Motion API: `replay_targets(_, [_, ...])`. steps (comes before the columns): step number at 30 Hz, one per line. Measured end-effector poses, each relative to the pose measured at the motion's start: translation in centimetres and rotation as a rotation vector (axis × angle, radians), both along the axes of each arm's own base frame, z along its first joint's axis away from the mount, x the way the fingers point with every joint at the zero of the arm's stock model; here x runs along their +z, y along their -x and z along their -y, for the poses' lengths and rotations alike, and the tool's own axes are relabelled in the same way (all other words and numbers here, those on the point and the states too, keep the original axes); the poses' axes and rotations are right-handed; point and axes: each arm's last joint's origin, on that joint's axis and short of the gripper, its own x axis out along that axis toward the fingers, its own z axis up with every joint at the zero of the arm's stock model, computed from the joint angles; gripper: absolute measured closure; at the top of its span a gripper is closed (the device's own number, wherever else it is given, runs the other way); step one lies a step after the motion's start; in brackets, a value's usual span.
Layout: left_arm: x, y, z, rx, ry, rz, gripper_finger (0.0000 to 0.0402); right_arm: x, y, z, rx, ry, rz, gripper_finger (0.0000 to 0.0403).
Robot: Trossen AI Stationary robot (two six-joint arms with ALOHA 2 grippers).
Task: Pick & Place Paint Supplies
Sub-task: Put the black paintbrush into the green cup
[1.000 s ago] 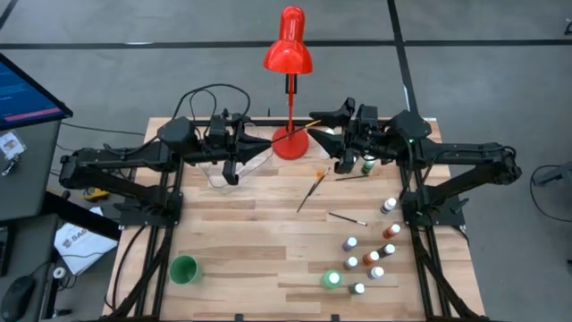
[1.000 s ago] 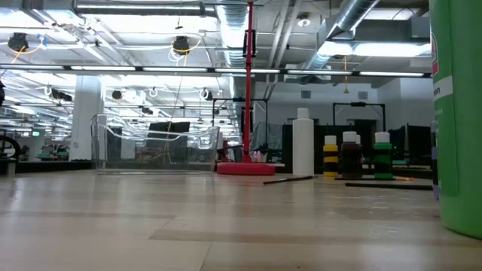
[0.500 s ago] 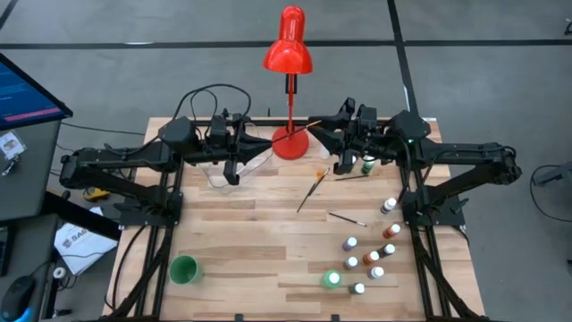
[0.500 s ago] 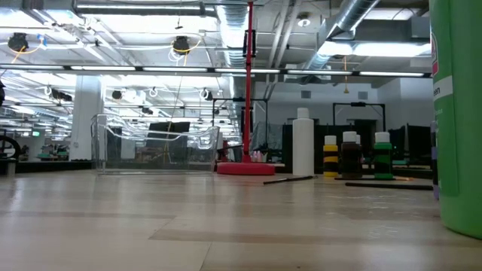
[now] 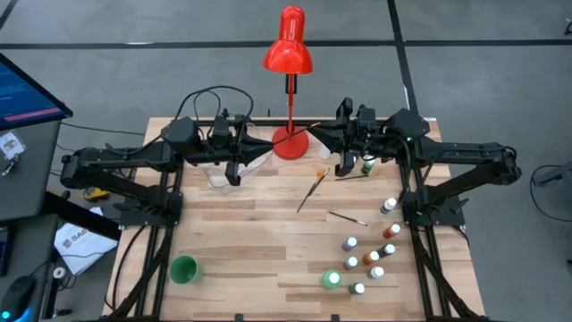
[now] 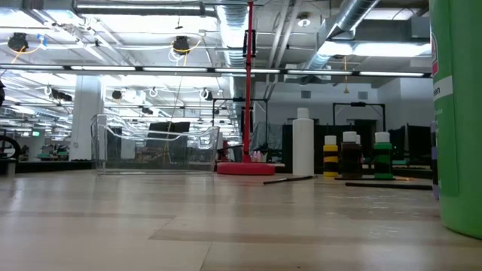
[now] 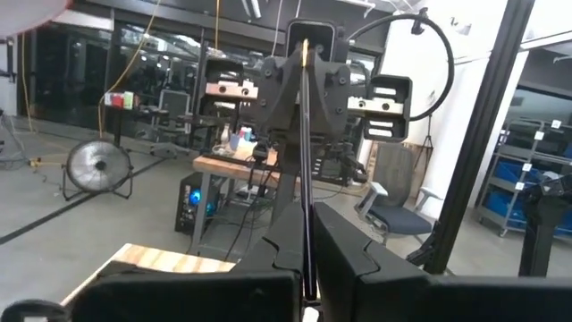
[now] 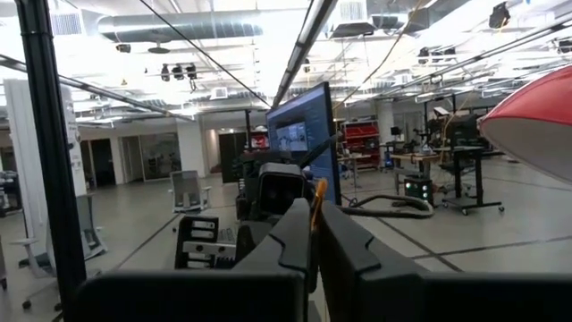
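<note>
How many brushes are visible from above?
5. The held brush spans left gripper and right gripper; on the table lie the two centre brushes, the brush by the right arm, and the brush near the bottles. Others may be hidden.

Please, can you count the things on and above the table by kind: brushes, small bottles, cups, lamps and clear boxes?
Brushes: 5 (4 lying on the table, 1 held above it)
Small bottles: 10
Green cup: 1
Red lamp: 1
Clear box: 1
Total: 18

Both tools, left (image 5: 265, 143) and right (image 5: 315, 131), pinch one brush (image 5: 291, 136) above the lamp base (image 5: 290, 144).
</note>
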Motion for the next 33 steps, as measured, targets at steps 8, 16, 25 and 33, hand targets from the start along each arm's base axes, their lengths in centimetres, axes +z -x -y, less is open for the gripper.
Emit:
replay_targets(8, [-0.2, -0.2, 0.0, -0.001, 0.015, -0.01, 0.0352, 0.0, 0.0, 0.0, -0.009, 0.0, -0.003, 0.0401])
replay_targets(16, [-0.2, -0.2, 0.0, -0.001, 0.015, -0.016, 0.0274, 0.1, 0.2, 0.1, -0.049, -0.006, 0.0, 0.0402])
replay_targets(25, [0.2, 1.5, -0.1, 0.025, 0.017, -0.052, 0.021, 0.9, 3.1, 0.6, -0.103, 0.005, -0.058, 0.0403])
replay_targets(33, [2.8, 5.8, -0.3, 0.172, -0.036, 0.06, 0.0253, -0.7, 1.9, -0.5, -0.039, -0.049, -0.182, 0.0403])
